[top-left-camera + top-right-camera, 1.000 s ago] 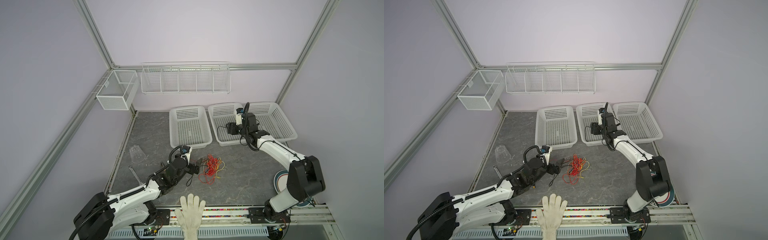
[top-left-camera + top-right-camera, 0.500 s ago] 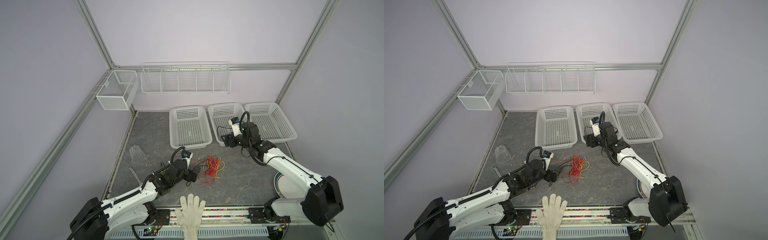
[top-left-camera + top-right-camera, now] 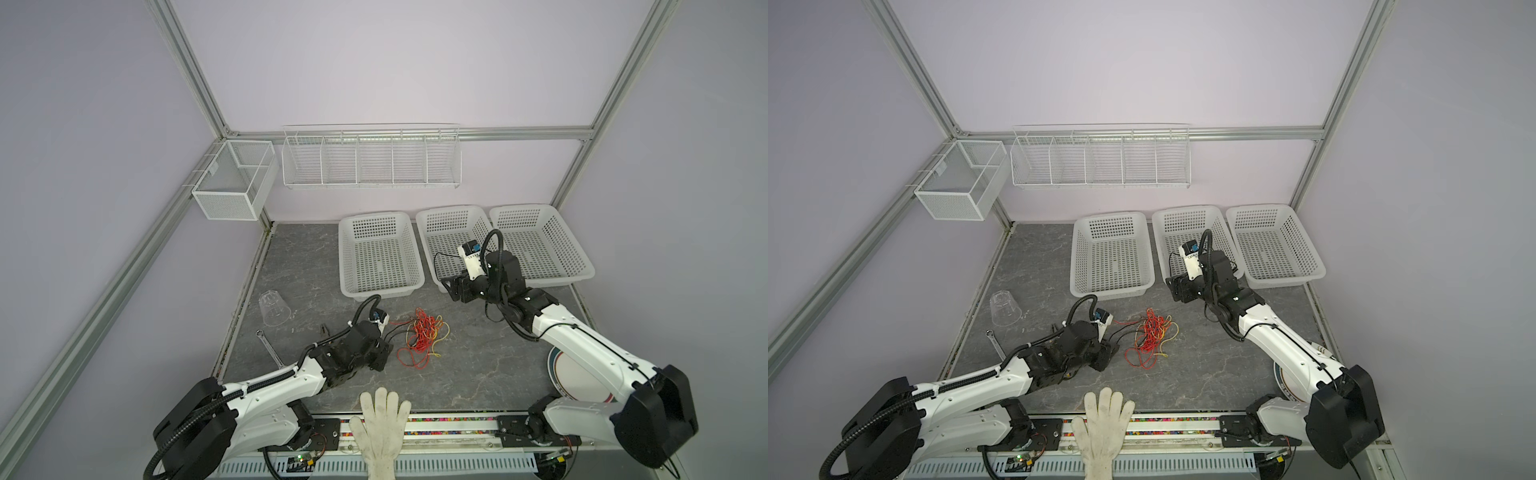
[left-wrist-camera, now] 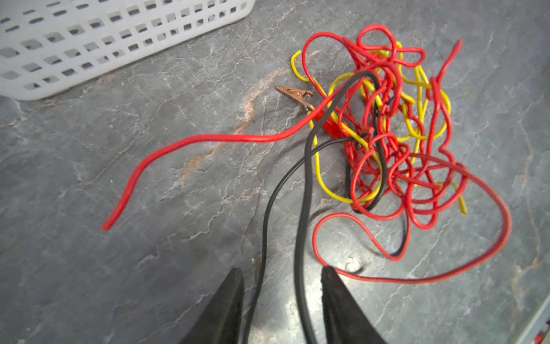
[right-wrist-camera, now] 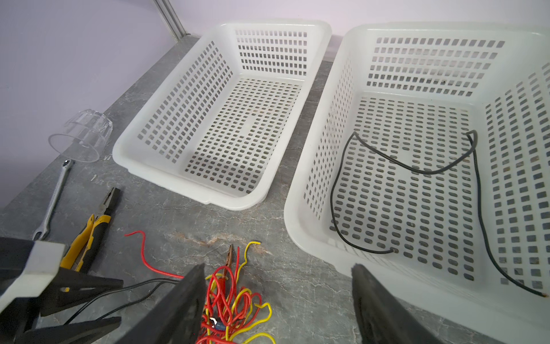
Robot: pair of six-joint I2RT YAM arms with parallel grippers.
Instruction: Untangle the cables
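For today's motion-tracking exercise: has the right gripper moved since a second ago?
Yes. The right gripper has come forward from above the middle basket to its near rim, closer to the cables, in both top views.

Glossy plastic-sheathed cables (image 4: 384, 140), white plastic basket (image 5: 184, 98), matt veined stone-look tabletop (image 4: 148, 268), clear cup (image 5: 83, 137), shiny metal wrench (image 5: 53, 199), cloth glove (image 3: 384, 424)

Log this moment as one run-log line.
stage: untangling | left gripper: open, straddling two black cable strands | right gripper: open, empty | cable tangle: on table | middle basket: one black wire inside
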